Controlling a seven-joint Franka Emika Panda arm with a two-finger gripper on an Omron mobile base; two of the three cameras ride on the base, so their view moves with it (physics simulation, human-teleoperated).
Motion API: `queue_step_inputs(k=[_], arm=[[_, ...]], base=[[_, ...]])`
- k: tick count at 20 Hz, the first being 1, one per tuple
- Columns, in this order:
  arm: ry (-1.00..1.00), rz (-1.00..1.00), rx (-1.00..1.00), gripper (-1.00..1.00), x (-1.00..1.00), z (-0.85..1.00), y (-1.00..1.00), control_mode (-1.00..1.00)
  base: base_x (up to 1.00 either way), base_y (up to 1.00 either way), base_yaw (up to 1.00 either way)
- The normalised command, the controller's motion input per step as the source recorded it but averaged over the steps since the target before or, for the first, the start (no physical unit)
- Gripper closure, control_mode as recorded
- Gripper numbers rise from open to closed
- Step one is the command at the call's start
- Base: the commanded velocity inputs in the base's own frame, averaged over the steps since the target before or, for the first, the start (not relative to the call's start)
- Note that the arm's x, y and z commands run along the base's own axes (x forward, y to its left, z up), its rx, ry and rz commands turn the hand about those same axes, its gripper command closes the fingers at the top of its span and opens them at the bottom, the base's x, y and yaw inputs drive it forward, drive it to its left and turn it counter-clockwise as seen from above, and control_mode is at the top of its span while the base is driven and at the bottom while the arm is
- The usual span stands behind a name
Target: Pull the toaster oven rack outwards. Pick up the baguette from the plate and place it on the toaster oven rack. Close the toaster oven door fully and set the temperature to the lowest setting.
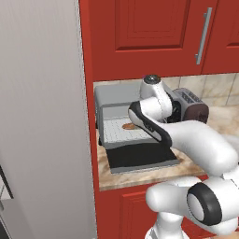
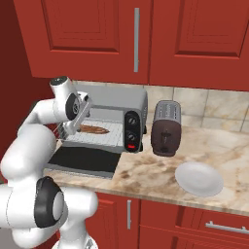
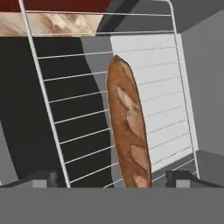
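Note:
The toaster oven [image 2: 116,99] stands on the counter with its dark glass door [image 2: 82,160] folded down flat. Its wire rack [image 3: 78,109] is pulled out over the door. On the rack lies the brown baguette [image 3: 127,127], which also appears in the base views as the baguette [image 2: 95,129] [image 1: 127,126]. My gripper [image 2: 65,129] hovers just above the rack's left part, open. In the hand view the fingertips [image 3: 43,178] stand wide apart on either side of the loaf's near end, not touching it.
Two black knobs [image 2: 132,119] and a red button [image 2: 131,145] sit on the oven's right panel. A dark-brown slot toaster [image 2: 165,129] stands right of the oven, a white plate [image 2: 198,178] in front of it. Red cabinets hang overhead; a grey wall [image 1: 42,116] is at the left.

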Motion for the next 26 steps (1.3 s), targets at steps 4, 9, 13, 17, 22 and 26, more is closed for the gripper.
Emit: queue_step_inputs(k=[4, 9, 13, 17, 22, 26], arm=[[0.2, -0.59, 0.08, -1.0, -0.25, 0.07, -0.06, -1.0], [0.15, -0.8, 0.09, -1.0, -0.02, -0.09, -0.06, -1.0], [0.08, -0.9, 0.1, -1.0, -0.01, -0.15, -0.12, -1.0], [0.03, -0.85, 0.1, -1.0, -0.08, -0.3, -0.26, -1.0], [0.0, -0.63, 0.1, -1.0, -0.33, -0.44, -0.12, -1.0], [0.0, -0.31, -0.02, -1.0, -0.03, -0.39, 0.0, -1.0]], base=[[0.0, 0.0, 0.0], [0.0, 0.0, 0.0], [0.0, 0.0, 0.0], [0.0, 0.0, 0.0], [0.0, 0.0, 0.0], [0.0, 0.0, 0.0]])
